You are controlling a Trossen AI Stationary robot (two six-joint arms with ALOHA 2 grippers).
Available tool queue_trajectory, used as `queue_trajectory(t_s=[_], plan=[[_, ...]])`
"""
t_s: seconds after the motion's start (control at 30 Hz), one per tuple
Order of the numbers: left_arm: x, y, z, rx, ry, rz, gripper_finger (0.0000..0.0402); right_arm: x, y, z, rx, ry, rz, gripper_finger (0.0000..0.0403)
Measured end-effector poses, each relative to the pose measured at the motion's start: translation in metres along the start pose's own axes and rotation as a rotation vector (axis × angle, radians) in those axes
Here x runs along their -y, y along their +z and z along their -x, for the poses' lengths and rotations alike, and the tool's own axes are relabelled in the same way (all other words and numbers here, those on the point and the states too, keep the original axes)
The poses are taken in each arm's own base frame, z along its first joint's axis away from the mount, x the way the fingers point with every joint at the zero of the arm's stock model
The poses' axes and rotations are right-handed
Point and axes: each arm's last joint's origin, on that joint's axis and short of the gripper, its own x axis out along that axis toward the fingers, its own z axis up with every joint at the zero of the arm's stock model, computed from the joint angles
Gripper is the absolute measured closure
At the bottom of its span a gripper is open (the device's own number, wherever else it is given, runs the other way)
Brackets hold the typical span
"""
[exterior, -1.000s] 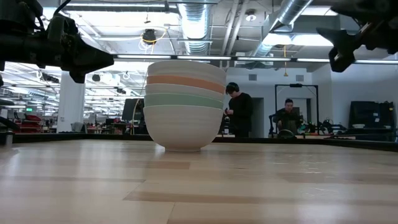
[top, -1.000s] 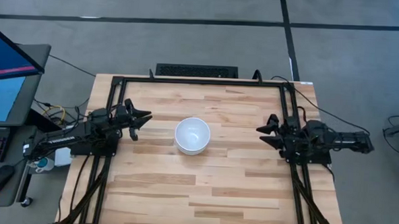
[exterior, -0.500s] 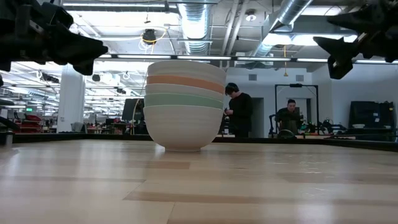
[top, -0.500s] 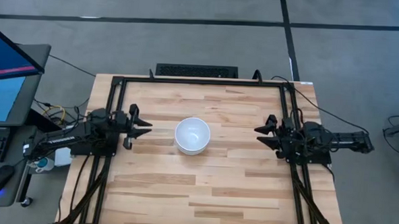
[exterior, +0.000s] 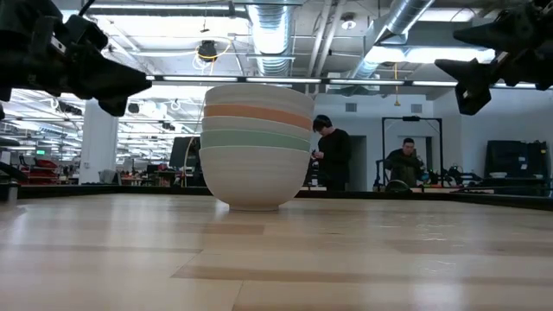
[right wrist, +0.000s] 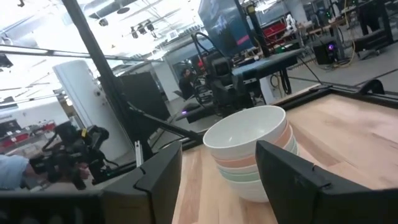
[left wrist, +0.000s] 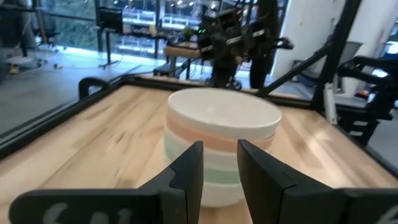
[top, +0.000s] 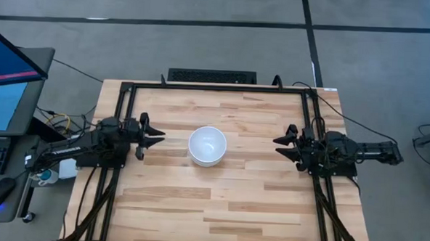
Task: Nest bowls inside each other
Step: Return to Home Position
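The bowls stand nested in one stack (top: 207,146) at the middle of the wooden table, resting on the bottom white bowl's base. In the low view the stack (exterior: 257,147) shows a white rim on top, then orange, white, mint green and white. My left gripper (top: 161,136) hovers to the stack's left, above the table, pointing at it. In the left wrist view its fingers (left wrist: 220,168) stand a narrow gap apart, with the stack (left wrist: 217,118) beyond. My right gripper (top: 276,143) hovers to the stack's right, open wide (right wrist: 219,149), facing the stack (right wrist: 252,146).
A black frame rail (top: 216,87) runs along the table's far edge and down both sides under the arms. A keyboard (top: 212,76) lies beyond the far edge and a monitor (top: 6,75) stands to the left. Two people (exterior: 333,155) (exterior: 402,160) are in the room behind.
My left gripper has rolled about its own axis, from a tilted stance to level, staying left of the stack, and its fingers stand as far apart as a second ago. The stack of bowls has not moved.
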Motion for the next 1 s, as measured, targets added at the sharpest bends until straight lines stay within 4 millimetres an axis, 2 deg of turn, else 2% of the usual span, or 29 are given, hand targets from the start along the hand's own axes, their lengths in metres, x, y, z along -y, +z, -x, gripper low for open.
queue_trajectory(t_s=[0.4,1.0], plan=[[-0.0039,-0.0041,0.0004,-0.037,0.124,0.010,0.0313,0.0000,0.0000,0.0000,0.000,0.000,0.000,0.0175],[-0.0040,-0.0045,0.0004,-0.040,0.127,0.011,0.0313,-0.0001,0.0002,0.0000,0.000,0.001,0.000,0.0175]])
